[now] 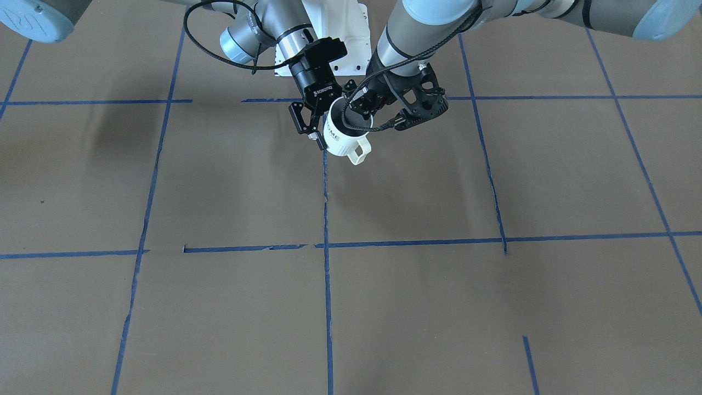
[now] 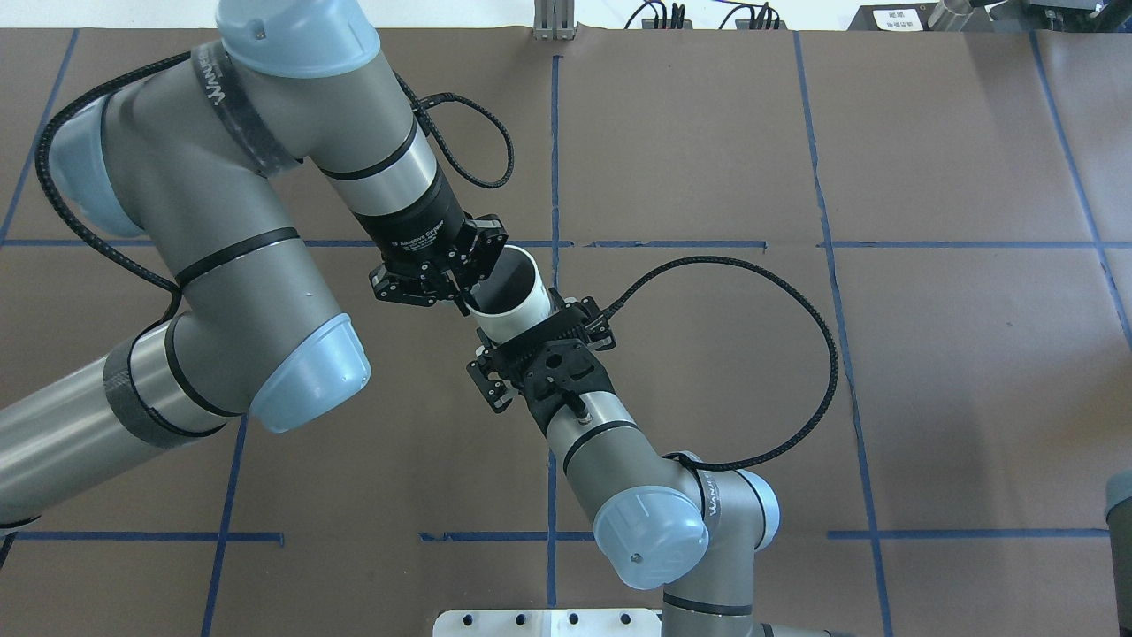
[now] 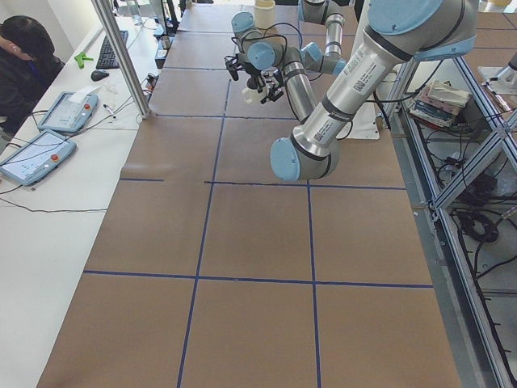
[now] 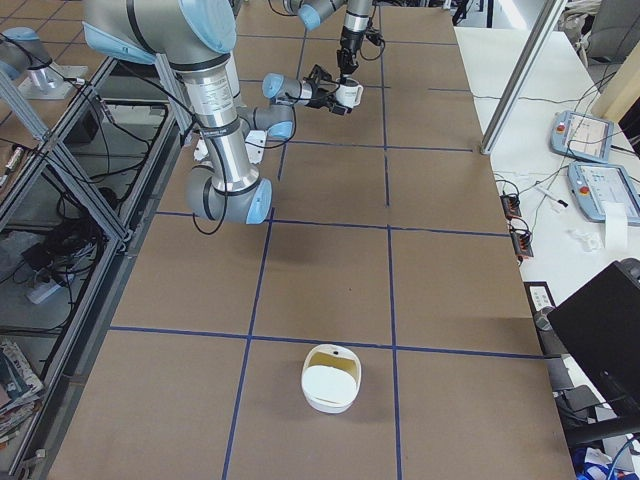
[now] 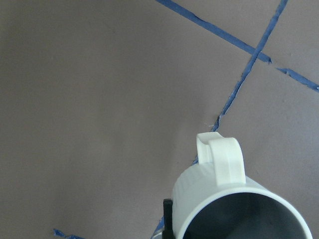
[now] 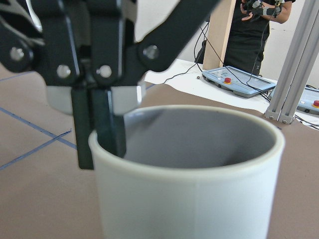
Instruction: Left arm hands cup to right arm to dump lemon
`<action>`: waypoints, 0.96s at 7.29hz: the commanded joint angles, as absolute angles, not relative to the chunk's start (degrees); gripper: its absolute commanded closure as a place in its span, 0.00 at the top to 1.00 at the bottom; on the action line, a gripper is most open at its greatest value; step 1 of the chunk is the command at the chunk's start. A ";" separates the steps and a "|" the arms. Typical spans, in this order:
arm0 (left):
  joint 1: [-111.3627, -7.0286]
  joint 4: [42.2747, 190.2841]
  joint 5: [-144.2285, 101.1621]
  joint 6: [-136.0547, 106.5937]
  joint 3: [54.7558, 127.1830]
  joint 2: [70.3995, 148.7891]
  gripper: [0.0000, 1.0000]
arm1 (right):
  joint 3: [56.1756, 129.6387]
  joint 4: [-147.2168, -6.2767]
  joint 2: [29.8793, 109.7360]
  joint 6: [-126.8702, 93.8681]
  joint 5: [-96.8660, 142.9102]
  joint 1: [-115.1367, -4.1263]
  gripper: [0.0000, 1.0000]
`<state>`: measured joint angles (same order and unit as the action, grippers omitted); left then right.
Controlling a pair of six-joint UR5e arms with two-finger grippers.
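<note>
In the front view, the cup (image 1: 340,136) hangs in the air above the counter (image 1: 219,192). It is about upright, mouth up, and its handle (image 1: 359,152) points away from the robot. The left pincer (image 1: 359,105) comes down on it from above and is clenched on the rim, with one finger inside. The right pincer (image 1: 318,129) stands just beside the cup body, on the robot's side of it.

From overhead, the right pincer reaches out from the robot's base, and its jaws are spread to either side of the lower cup body. So the cup lies straight ahead of this pincer, between the jaws, with its long axis across the reach. I cannot tell if the jaws still press the wall.

In the right-end view a white bowl (image 4: 332,378) sits on the counter, well apart from the cup.

The left wrist view looks down past rim and handle, and no lemon shows inside.

In the right wrist view the cup wall is very near, and the left pincer's fingers (image 6: 107,124) pinch the rim.

I judge that the left pincer has just gripped and the right one now releases.
</note>
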<state>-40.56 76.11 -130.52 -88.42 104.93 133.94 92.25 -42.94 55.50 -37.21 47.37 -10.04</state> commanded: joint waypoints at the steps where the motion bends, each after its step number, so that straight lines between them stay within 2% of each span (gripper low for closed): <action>1: -40.52 76.11 -130.43 -88.42 105.03 133.95 0.00 | 91.76 -42.89 55.55 -37.27 47.37 -9.93 1.00; 7: -40.87 76.03 -130.60 -88.51 107.04 134.30 0.00 | 90.97 -42.80 55.99 -37.27 47.37 -9.58 1.00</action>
<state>-40.64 76.06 -130.51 -88.47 106.16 134.17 91.42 -42.87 55.93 -37.26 47.37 -9.70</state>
